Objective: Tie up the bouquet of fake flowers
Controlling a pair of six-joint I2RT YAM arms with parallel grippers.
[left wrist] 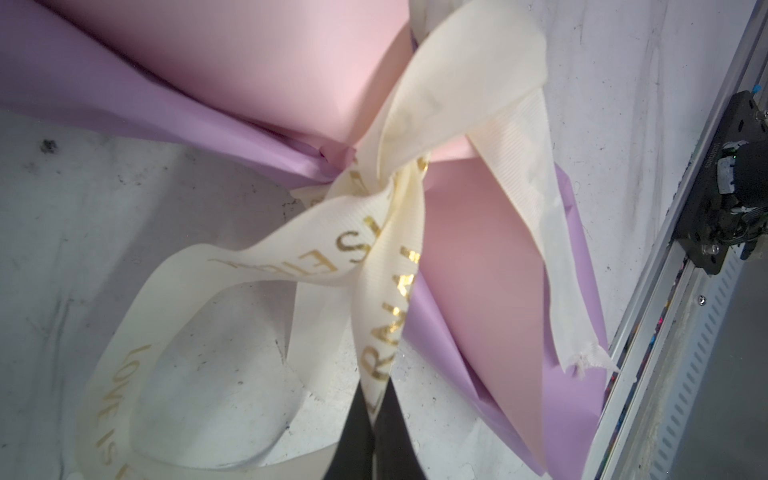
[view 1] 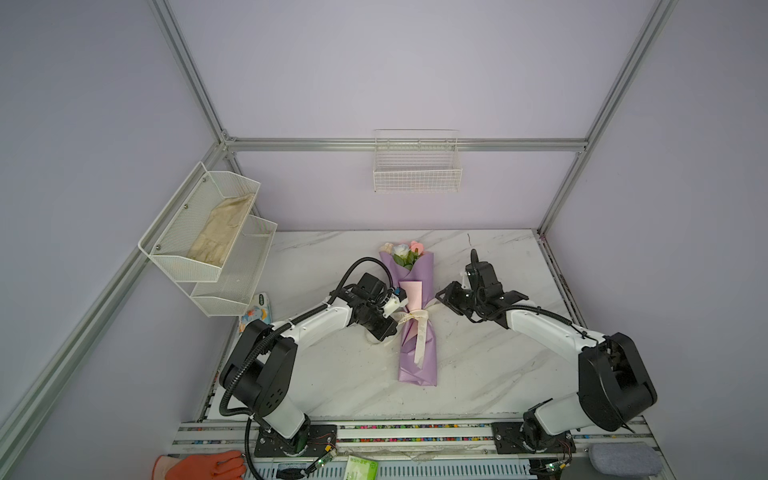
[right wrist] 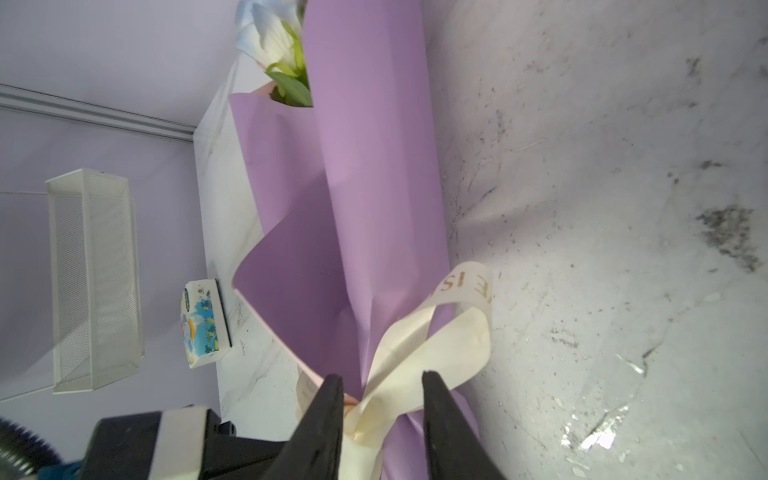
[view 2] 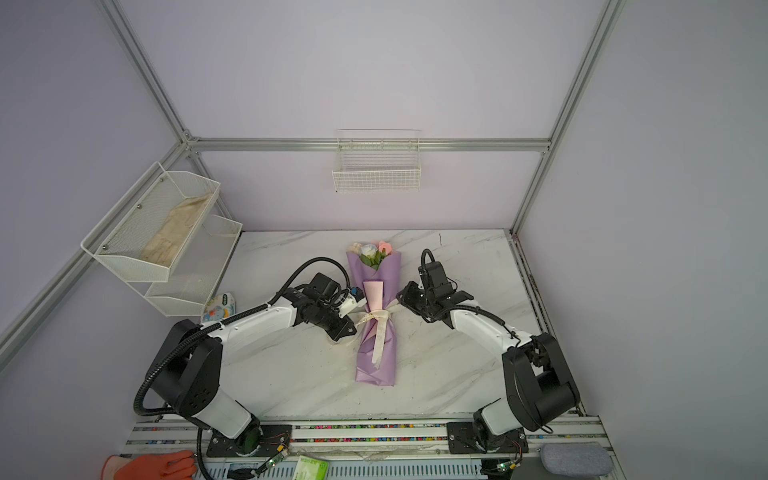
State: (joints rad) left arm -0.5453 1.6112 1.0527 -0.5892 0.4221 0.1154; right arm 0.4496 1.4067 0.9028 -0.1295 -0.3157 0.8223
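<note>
bouquet of fake flowers (view 1: 409, 353): lilac paper wrap, pale pink inner sheet; blooms cream, white-blue and pink; green leaves
ribbon (left wrist: 316, 257): cream, fine ribbed weave, shiny gold capital letters
counter (view 1: 478, 374): white marble pattern, grey veins, dark smudges
walls (view 1: 374, 83): plain pale lilac
wire basket (view 1: 417, 180): white grid
mesh shelf (view 1: 183, 232): white, fine mesh
cloth (view 1: 220, 232): stained beige
glove (view 1: 208, 467): orange
tissue pack (right wrist: 203, 324): blue and white cartoon print, yellow touches
robot arms (view 1: 328, 318): white shells, black joints
</note>
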